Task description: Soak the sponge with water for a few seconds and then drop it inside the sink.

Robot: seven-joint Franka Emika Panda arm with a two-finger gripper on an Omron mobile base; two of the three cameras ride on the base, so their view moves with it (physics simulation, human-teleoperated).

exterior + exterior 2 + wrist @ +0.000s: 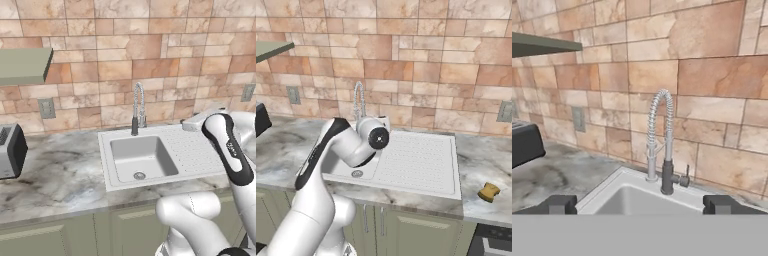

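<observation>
There is one sponge (489,191). In the right base view it lies at the lower right of the frame, on the marble table (491,160), near the front edge and well apart from the sink (406,165). It is a small yellow-ochre block and nothing touches it.

There is one sink with one square basin (142,157), in the middle of the left base view. One round metal drain (139,175) sits near the front wall of the basin, and one ribbed drainboard (192,147) lies to the right of it. One coiled-spring tap (138,107) stands at the back rim, a little above the centre of the frame.

The end effector (639,205) is seen in the hand view, at the bottom of the frame. Its two dark fingertips (559,204) stand far apart, one at lower left and one at lower right, so it is released and holds nothing. Between them the back rim of the sink and the tap (662,145) are in view.

One toaster (11,150) stands at the left edge of the left base view. Two wall outlets (46,107) are on the tile wall, one at the left and one at the right edge. One shelf (25,65) hangs at the upper left.
</observation>
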